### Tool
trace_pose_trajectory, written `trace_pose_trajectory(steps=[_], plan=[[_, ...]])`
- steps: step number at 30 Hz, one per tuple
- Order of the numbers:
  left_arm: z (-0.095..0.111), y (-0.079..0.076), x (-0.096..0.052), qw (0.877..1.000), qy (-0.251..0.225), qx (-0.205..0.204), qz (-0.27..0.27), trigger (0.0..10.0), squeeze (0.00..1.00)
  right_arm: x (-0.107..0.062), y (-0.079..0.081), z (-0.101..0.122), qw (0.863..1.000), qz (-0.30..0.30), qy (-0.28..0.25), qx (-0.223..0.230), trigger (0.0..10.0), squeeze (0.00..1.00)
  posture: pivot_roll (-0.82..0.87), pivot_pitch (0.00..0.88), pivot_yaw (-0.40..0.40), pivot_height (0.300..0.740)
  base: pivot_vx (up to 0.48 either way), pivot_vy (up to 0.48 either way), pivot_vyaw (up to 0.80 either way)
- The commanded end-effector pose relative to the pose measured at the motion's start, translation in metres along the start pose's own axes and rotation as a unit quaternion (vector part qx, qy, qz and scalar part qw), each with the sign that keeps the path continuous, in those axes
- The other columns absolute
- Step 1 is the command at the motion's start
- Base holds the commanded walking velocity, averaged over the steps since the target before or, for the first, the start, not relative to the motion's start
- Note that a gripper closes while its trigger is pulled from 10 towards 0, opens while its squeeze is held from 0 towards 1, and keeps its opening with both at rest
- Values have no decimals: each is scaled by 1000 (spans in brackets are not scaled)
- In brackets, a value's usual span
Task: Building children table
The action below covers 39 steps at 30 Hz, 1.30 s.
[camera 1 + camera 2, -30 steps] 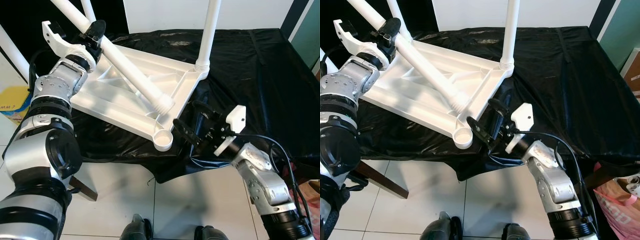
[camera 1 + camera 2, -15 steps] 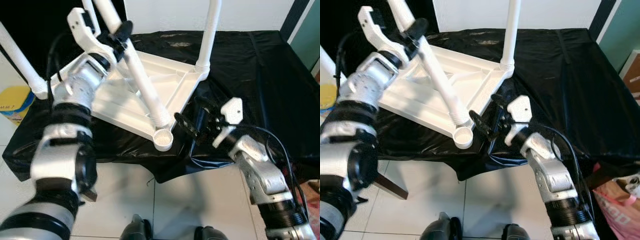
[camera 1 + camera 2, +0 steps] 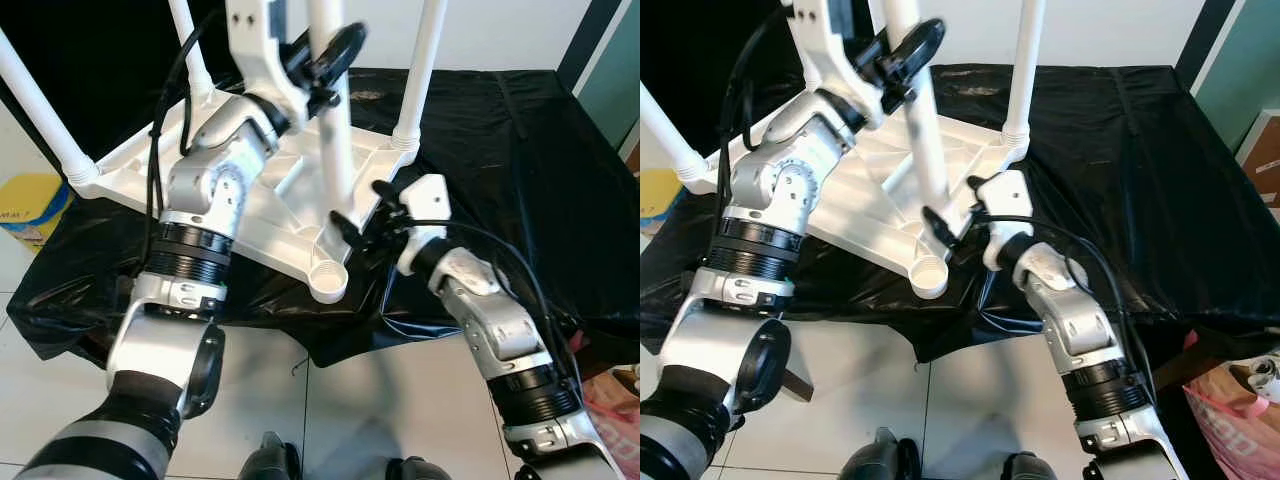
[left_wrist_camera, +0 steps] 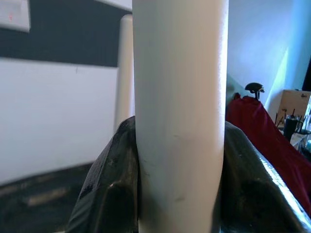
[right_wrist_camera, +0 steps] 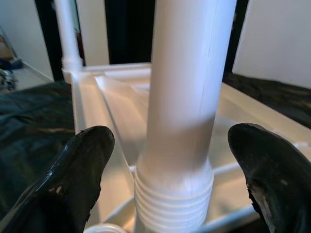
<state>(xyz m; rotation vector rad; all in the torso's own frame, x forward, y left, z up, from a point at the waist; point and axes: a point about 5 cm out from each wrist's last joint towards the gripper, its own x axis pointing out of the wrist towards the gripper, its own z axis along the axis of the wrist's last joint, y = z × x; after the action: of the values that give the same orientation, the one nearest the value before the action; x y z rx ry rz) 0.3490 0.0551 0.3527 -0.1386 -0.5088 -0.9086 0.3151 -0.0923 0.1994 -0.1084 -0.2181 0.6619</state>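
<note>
Clamping white leg (image 3: 333,130) — left end effector (image 3: 325,62) — right end effector (image 5: 165,160) spread around its threads.

Work surface: covered by a glossy, creased black sheet (image 3: 500,130) that drapes over the near edge. Floor: pale square tiles (image 3: 330,400) with dark grout lines, at 6 o'clock. Wall: white panel (image 3: 1110,30) at 12 o'clock; dark backdrop (image 3: 90,60) at 10 o'clock. A teal surface (image 3: 620,90) stands at 2 o'clock. A yellow container (image 3: 30,205) sits on the floor at 9 o'clock. A pink bag (image 3: 1240,400) sits at 4 o'clock. A red cloth (image 4: 262,141) appears in the left wrist view. Lighting is even.
</note>
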Motion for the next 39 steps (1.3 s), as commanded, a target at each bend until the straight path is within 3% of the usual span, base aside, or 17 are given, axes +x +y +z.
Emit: trace_pose_trajectory(steps=[1, 4, 8, 11, 21, 23, 24, 25, 26, 39], plan=[[6, -14, 4, 998, -11, 22, -51, 10000, 0, 3, 1, -3, 1000, -3, 11, -3, 10000, 0, -35, 48, 22, 740, 0, 0, 0], [7, -27, 7, 997, -13, 32, -66, 10000, 0, 7, 2, -2, 1000, -6, 14, -7, 10000, 0, -39, 51, 24, 740, 0, 0, 0], [7, -32, 9, 997, -16, 30, -72, 10000, 0, 10, 2, -1, 1000, -7, 14, -12, 10000, 0, -40, 52, 25, 740, 0, 0, 0], [4, -47, 14, 995, -19, 36, -86, 10000, 0, 19, 0, 7, 999, -27, -8, -23, 10000, 0, -34, 55, 26, 740, 0, 0, 0], [5, -59, 16, 995, -28, 28, -86, 10000, 0, 21, -4, 12, 998, -47, -22, -18, 10000, 0, -31, 61, 29, 740, 0, 0, 0], [6, -61, 16, 995, -31, 26, -86, 10000, 0, 20, -5, 11, 998, -49, -23, -13, 9490, 0, -30, 62, 29, 740, 0, 0, 0], [7, -62, 17, 995, -33, 25, -86, 10000, 0, 19, -6, 11, 998, -51, -23, -9, 2941, 0, -28, 66, 29, 740, 0, 0, 0], [7, -62, 17, 995, -33, 25, -86, 10000, 0, 19, -6, 11, 998, -51, -23, -9, 2941, 0, -28, 66, 29, 740, 0, 0, 0], [7, -63, 17, 995, -34, 26, -87, 10000, 0, 19, -7, 10, 998, -54, -23, -6, 0, 0, -28, 68, 29, 740, 0, 0, 0], [9, -67, 17, 995, -39, 28, -89, 10000, 0, 19, -12, 7, 997, -81, -14, 12, 0, 0, -21, 72, 29, 740, 0, 0, 0]])
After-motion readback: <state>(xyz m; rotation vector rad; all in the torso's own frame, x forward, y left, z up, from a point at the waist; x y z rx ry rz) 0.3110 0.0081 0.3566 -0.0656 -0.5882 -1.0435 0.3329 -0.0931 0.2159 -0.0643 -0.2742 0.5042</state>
